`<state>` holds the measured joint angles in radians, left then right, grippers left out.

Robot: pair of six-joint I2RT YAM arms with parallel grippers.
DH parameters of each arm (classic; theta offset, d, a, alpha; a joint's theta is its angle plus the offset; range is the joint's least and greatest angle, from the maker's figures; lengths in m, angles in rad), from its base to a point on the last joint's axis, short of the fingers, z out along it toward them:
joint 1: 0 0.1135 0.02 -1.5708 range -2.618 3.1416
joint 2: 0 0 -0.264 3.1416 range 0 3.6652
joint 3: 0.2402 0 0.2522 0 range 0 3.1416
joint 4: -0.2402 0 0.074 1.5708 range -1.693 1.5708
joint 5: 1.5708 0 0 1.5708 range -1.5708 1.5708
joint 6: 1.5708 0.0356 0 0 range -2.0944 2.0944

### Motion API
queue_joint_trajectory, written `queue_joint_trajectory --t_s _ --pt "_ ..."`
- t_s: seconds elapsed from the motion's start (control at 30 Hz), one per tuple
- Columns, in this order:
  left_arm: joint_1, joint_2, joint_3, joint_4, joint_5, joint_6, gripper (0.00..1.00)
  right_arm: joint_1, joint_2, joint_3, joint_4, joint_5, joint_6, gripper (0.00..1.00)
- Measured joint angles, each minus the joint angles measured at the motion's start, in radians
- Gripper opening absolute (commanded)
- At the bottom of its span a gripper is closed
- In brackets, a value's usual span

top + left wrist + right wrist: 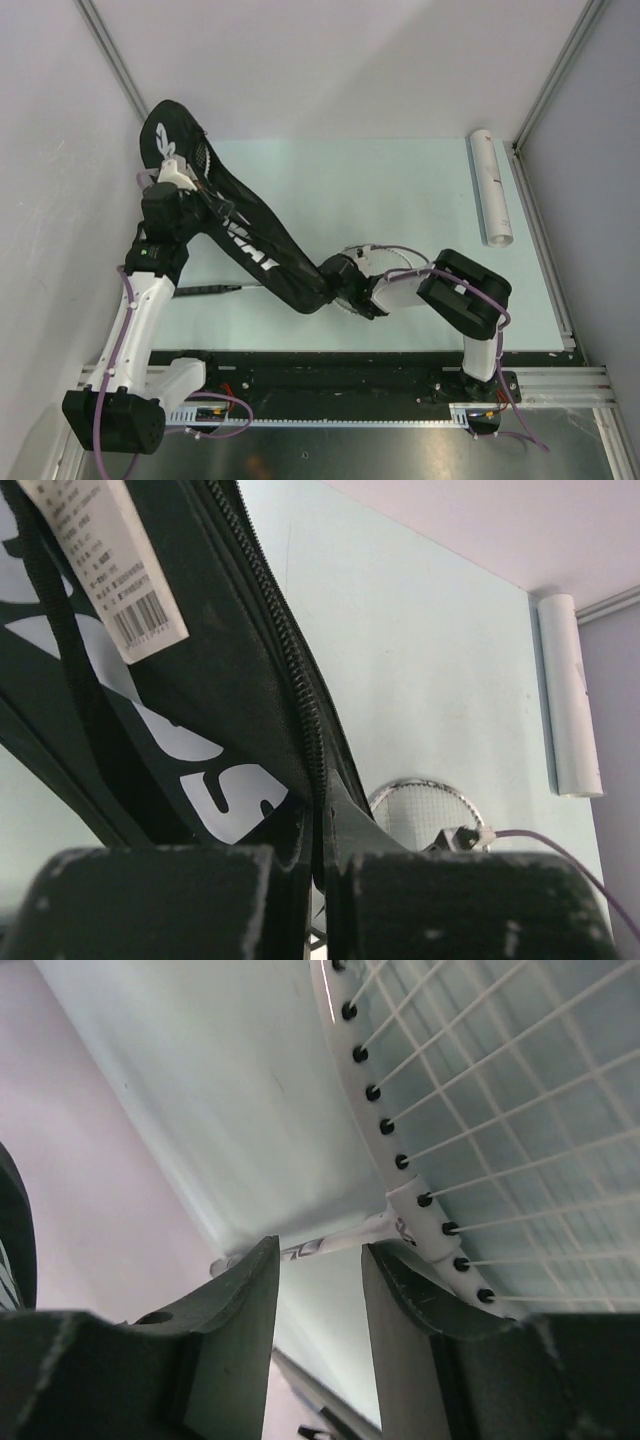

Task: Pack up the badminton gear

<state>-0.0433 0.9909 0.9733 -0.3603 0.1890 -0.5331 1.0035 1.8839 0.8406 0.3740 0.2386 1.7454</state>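
Note:
The long black racket bag [250,235] lies slanted from the far left corner toward the middle. My left gripper [183,182] is shut on the bag's zippered edge [300,695] near its wide end and holds it up. A silver-white racket head [372,258] lies at the bag's near end, and it also shows in the left wrist view [428,808]. My right gripper [346,288] is open there, and its fingertips [255,1265] are over the racket's white shaft [318,1247] just below the strung head [470,1110]. A black handle [206,291] sticks out left from under the bag. No shuttlecocks show.
A white cylindrical tube [491,188] lies along the table's right edge, also in the left wrist view [570,695]. A white barcode tag [100,560] hangs on the bag. Grey walls close the left, far and right sides. A black rail runs along the near edge.

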Motion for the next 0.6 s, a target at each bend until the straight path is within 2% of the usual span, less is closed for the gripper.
queue_joint_trajectory --t_s 0.17,0.37,0.5,0.6 --pt "0.0 -0.002 -0.005 0.0 -0.002 0.002 0.01 -0.115 -0.028 0.006 -0.041 -0.007 -0.177 0.48" --pt "0.0 -0.002 -0.011 0.0 -0.002 0.003 0.0 -0.401 -0.032 0.081 -0.122 -0.124 -0.539 0.57" --pt "0.0 0.002 -0.012 -0.001 0.002 0.009 0.0 -0.541 0.083 0.348 -0.304 -0.2 -0.829 0.59" --pt "0.0 0.013 -0.012 -0.001 0.005 0.016 0.0 -0.547 0.138 0.508 -0.423 -0.235 -0.981 0.66"
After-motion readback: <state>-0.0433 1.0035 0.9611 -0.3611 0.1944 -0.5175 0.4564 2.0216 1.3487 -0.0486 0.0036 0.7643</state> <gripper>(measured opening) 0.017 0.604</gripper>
